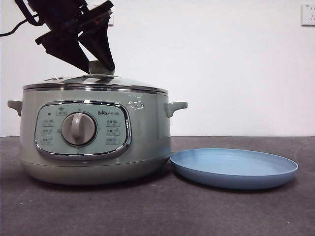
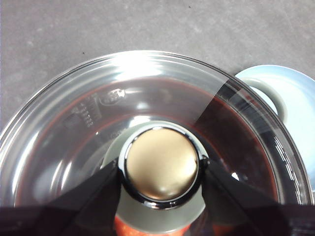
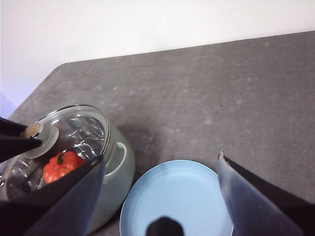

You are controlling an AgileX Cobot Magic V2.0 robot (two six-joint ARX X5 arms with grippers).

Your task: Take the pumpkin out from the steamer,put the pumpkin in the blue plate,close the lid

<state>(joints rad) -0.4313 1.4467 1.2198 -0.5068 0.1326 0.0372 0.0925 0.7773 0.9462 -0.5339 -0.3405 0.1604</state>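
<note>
The sage-green steamer (image 1: 93, 142) stands on the left of the table with the glass lid (image 1: 98, 81) on it. My left gripper (image 1: 101, 66) comes down from the upper left, its jaws shut on the lid's knob (image 2: 160, 164). Through the glass the orange pumpkin (image 3: 61, 166) lies inside the pot; a sliver of it shows in the left wrist view (image 2: 123, 228). The blue plate (image 1: 234, 167) lies empty just right of the steamer. My right gripper (image 3: 161, 157) is open and empty, held high above the plate (image 3: 177, 196).
The steamer's side handle (image 1: 175, 106) reaches toward the plate. The dark grey table (image 1: 157, 211) runs to a white wall behind. A wall socket (image 1: 308, 14) is at the upper right.
</note>
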